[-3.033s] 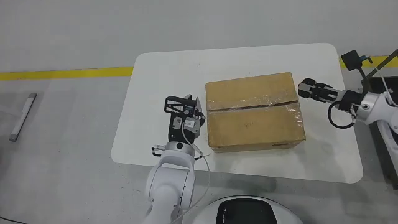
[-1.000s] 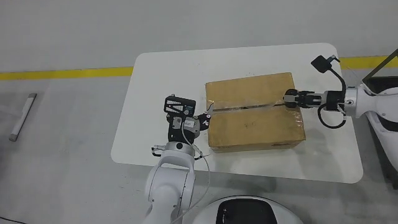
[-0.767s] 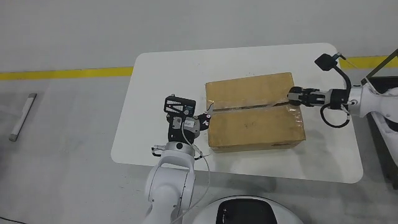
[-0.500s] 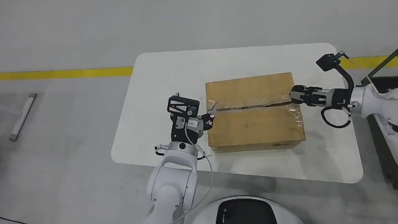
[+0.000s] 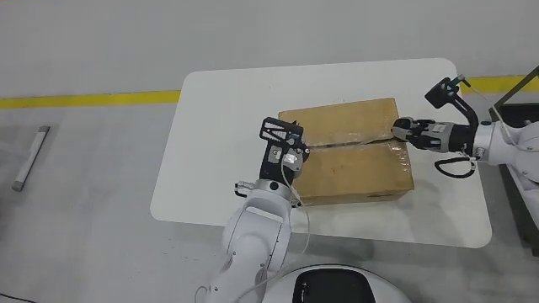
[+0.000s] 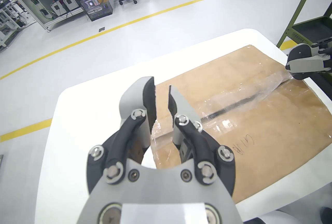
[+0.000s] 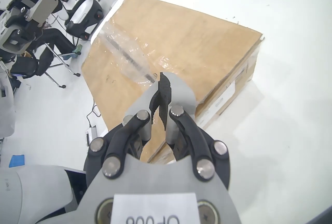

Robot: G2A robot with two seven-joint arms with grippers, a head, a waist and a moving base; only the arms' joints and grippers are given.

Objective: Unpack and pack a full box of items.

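Top view: the box sits mid surface, with the left gripper over its left end. Left wrist: jaws just a narrow gap apart, holding nothing. Right wrist: right gripper jaws pinched on the tape at the box's right edge.

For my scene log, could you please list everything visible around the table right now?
brown cardboard box: one, brown, lying mid-table, flaps closed.
clear tape strip: one, transparent, along the box's top seam, one end lifted off at the right gripper.
white rounded table: one, white, under the box.
yellow floor lines: two, yellow, on the grey floor beyond the table.
grey bar: one, grey, on the floor off the table.
green metal cart: one, green, beside the table.
left gripper: one, grey-black, over one box end, fingers slightly apart.
right gripper: one, grey-black, at the opposite end, shut on the tape.
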